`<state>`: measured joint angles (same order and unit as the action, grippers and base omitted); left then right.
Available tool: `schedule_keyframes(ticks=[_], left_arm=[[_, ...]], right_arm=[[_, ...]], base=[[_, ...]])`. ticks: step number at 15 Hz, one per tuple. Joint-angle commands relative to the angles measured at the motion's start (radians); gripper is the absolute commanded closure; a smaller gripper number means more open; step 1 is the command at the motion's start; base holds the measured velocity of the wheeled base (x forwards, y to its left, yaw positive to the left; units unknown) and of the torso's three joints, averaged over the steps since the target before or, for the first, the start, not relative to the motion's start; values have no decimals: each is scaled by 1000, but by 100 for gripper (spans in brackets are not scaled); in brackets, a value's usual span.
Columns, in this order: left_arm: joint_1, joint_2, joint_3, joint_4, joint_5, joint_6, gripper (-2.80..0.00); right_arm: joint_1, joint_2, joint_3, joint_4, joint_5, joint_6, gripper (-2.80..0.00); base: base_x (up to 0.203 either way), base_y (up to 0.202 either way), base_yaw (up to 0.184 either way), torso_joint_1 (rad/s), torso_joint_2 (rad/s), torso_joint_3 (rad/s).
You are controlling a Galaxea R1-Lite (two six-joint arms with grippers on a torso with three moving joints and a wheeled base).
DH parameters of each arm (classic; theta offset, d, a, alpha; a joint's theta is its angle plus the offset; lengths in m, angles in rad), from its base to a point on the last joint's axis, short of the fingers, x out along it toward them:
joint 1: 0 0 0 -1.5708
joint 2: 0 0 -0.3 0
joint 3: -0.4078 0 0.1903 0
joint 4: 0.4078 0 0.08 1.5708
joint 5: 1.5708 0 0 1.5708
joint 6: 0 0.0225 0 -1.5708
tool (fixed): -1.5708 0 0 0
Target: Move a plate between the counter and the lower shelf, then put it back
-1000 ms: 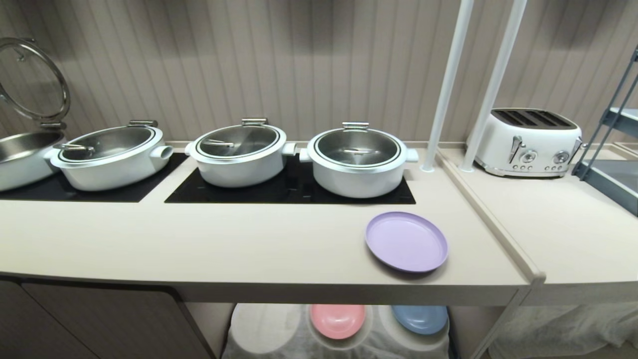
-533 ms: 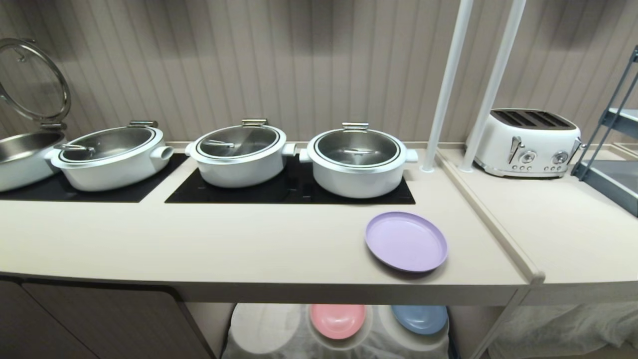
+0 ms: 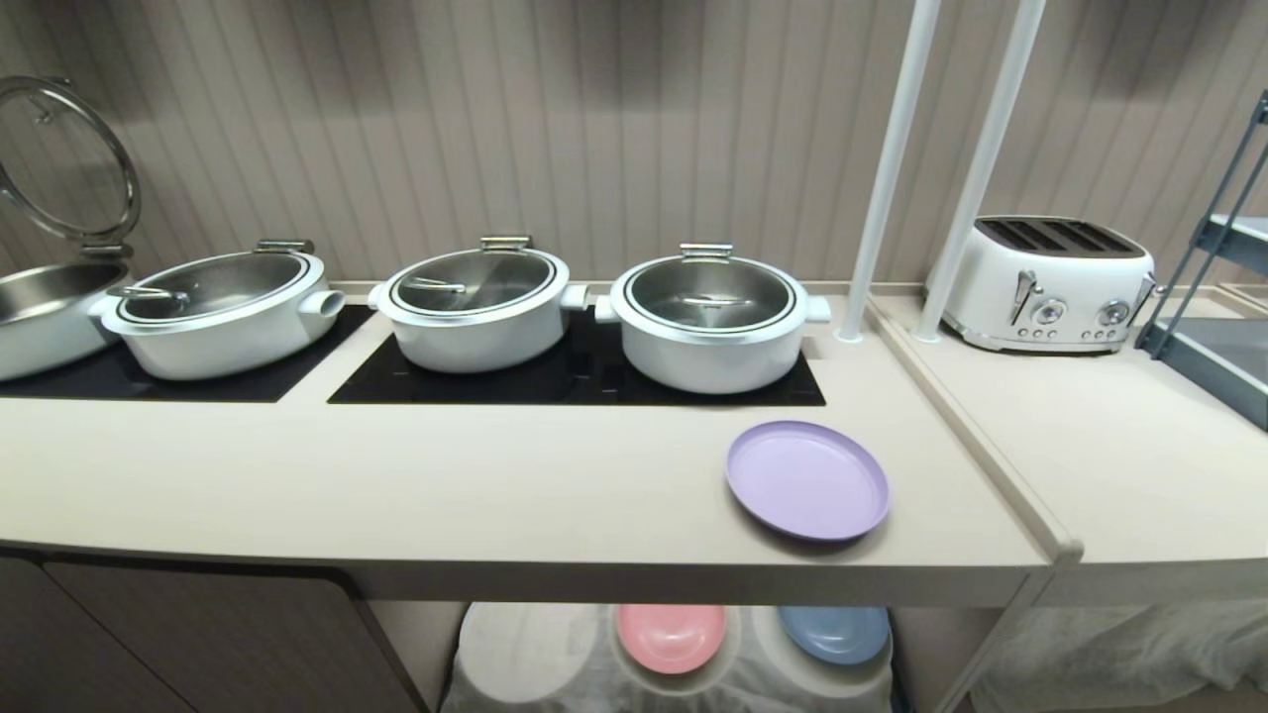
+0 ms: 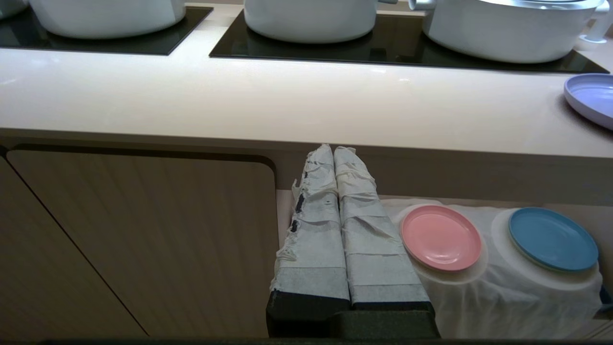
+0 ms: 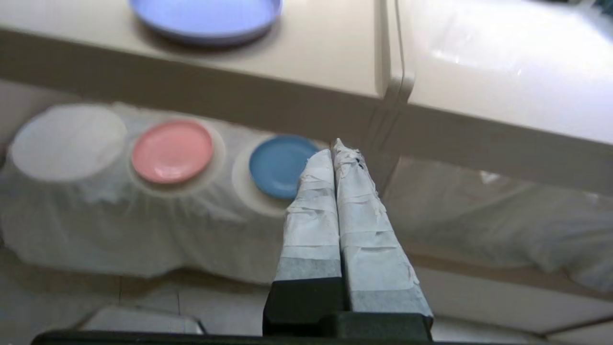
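Note:
The lilac plate (image 3: 807,479) lies flat on the beige counter (image 3: 495,495), near its right front corner, and shows too in the right wrist view as the plate (image 5: 206,17). Below, the lower shelf (image 3: 555,654) is draped in white cloth. Neither arm shows in the head view. My right gripper (image 5: 334,146) hangs shut and empty below the counter's front edge, in front of the shelf's right end. My left gripper (image 4: 334,149) is parked shut and empty, low in front of the counter edge; the plate (image 4: 591,96) is far off to its side.
A pink plate (image 3: 671,636) and a blue plate (image 3: 834,632) rest on cloth mounds on the shelf. Several white pots (image 3: 708,317) stand on the black hob panels (image 3: 575,381). A toaster (image 3: 1050,282) sits on the adjoining top. Two white poles (image 3: 887,168) rise beside the counter.
None in the head view; the plate and pots stay where they were.

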<state>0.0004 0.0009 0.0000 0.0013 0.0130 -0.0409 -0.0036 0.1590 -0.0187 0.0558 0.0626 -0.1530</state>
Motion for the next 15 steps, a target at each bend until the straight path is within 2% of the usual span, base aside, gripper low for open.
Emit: schedule_keyframes(ticks=[1,15], left_arm=[[0,1,0,0,1,-1,0],[0,1,0,0,1,-1,0]], right_arm=[[8,-157,6,-16,-2,41,0],[8,-158,8,-24,-3,60,0]], base=[[0,0,0,0,0,0],[0,0,0,0,0,0]])
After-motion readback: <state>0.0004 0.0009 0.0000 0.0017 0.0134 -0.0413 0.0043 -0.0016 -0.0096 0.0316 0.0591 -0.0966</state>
